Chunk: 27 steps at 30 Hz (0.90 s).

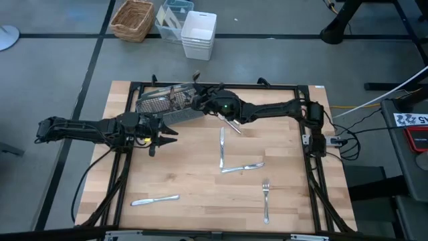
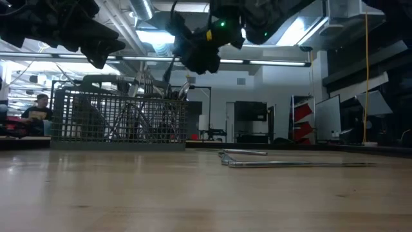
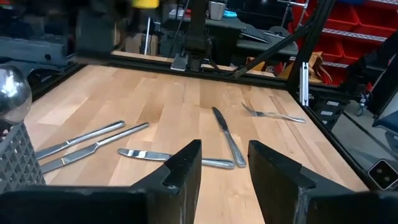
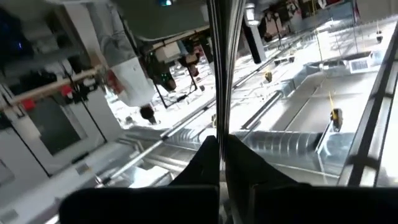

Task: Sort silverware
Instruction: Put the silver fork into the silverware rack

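Wooden surface [image 1: 194, 187] inside a black frame carries the loose silverware [image 1: 221, 148] in its middle and near half, with bare wood around each piece and toward the edges. No writing reads clearly. At the far left stands a mesh caddy [image 1: 159, 102] already holding pieces. Right pincer [image 1: 200, 100] hovers by the caddy, clamped on one utensil [image 4: 222, 68], its long axis running straight out between the fingers. Left pincer [image 3: 225, 165] hangs nearby, fingers apart, empty.
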Each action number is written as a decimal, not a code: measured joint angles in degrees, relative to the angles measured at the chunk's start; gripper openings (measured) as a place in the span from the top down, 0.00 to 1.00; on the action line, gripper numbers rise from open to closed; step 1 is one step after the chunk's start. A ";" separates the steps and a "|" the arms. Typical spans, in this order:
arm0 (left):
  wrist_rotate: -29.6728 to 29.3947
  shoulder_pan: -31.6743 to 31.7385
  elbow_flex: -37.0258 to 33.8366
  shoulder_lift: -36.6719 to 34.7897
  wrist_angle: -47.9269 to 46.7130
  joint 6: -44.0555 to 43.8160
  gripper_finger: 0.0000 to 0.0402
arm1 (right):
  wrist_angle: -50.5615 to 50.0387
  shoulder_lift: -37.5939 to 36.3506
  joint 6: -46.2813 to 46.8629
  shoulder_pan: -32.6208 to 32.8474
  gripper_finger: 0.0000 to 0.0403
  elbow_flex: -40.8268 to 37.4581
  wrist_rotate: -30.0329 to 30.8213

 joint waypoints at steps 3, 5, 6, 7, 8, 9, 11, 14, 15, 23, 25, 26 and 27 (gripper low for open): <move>0.00 0.00 0.00 0.00 -0.07 0.80 0.69 | 0.18 0.92 -1.22 -1.73 0.98 0.00 -1.11; 0.00 0.00 0.00 0.00 -0.35 1.00 0.69 | -0.36 0.97 -1.26 -2.91 0.98 -0.02 -1.57; 0.00 -0.02 0.00 0.00 -0.38 1.00 0.69 | -0.41 0.97 -1.27 -3.37 0.98 -0.02 -1.90; 0.00 -0.01 0.00 0.00 -0.40 1.00 0.69 | -0.37 0.97 -1.27 -3.76 0.98 -0.02 -2.12; 0.00 -0.01 0.00 0.00 -0.48 1.00 0.69 | -0.44 0.97 -1.27 -4.04 0.98 -0.02 -2.19; 0.00 -0.02 0.00 0.00 -0.56 1.00 0.69 | -0.65 0.97 -1.27 -4.34 0.98 -0.02 -2.19; 0.00 0.00 0.00 0.00 -1.32 1.00 0.69 | -1.10 0.97 -1.29 -4.32 0.98 -0.02 -2.21; 0.00 -0.01 0.00 0.00 -1.47 1.00 0.69 | -4.82 0.91 -1.27 -4.08 0.97 -0.02 -2.75; 0.00 0.00 0.00 0.00 -1.46 1.00 0.69 | -6.69 0.91 -1.24 -4.06 0.97 -0.02 -3.31; 0.00 -0.01 0.00 0.00 -1.46 1.00 0.69 | -12.87 0.91 -1.11 -4.08 0.95 -0.02 -4.95; 0.00 0.00 0.00 0.00 -1.47 1.00 0.69 | -13.16 0.91 -1.11 -4.08 0.94 -0.02 -5.22; 0.00 0.00 0.00 0.00 -1.49 1.00 0.69 | -13.23 0.91 -1.11 -4.08 0.93 -0.02 -5.48; 0.00 0.00 0.00 0.00 -1.49 1.00 0.69 | -13.44 0.91 -1.09 -4.08 0.93 -0.02 -5.72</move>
